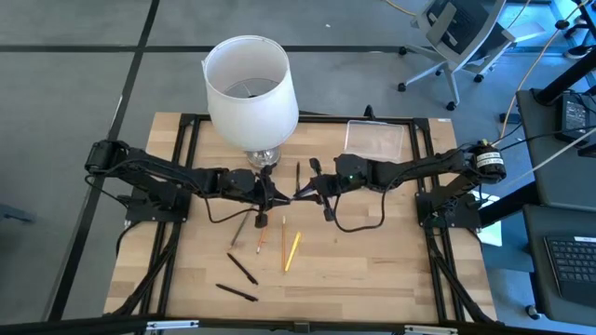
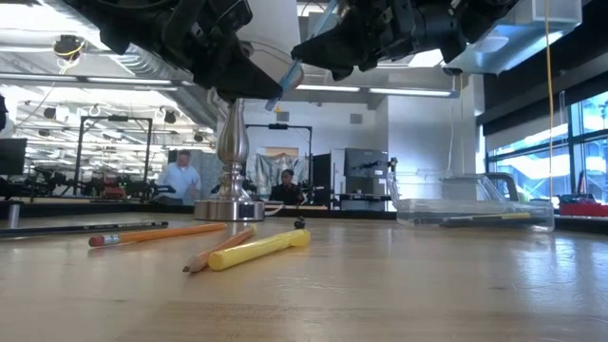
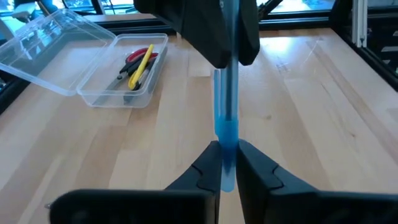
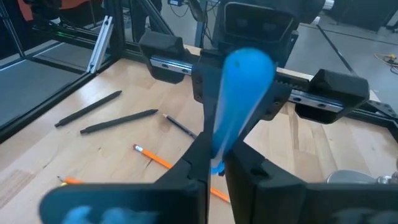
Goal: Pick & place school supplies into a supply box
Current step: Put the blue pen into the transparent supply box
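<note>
A blue pen [image 3: 226, 127] hangs in the air over the middle of the table, between my two grippers. My left gripper [image 1: 278, 194] and my right gripper [image 1: 305, 192] face each other and are both shut on it. The clear supply box [image 1: 375, 140] stands open at the far right. In the left wrist view it holds red-handled scissors [image 3: 138, 55] and a yellow pen [image 3: 142, 67]. A yellow pen [image 1: 292, 251], an orange pencil [image 1: 261, 238] and black pens [image 1: 242, 268] lie on the table near the front. My left gripper pinches the pen's lighter blue end [image 3: 226, 155] between its two fingers, with the pen steeply tilted, coming from the table's left. The pen rises steeply across the fingers' line toward the other gripper, clear of the table. My right gripper pinches the pen's other part [image 4: 219, 146] between its two fingers, coming from the table's right. That end of the pen [image 4: 247, 68] sticks back toward the wrist camera, and the pen is clear of the table.
A tall lamp with a white shade [image 1: 250, 86] and a metal foot [image 2: 231, 204] stands at the far middle, just behind the grippers. A dark pen [image 1: 298, 174] lies beside it. The box's open lid [image 3: 46, 46] lies beside the box. People are in the room beyond the table.
</note>
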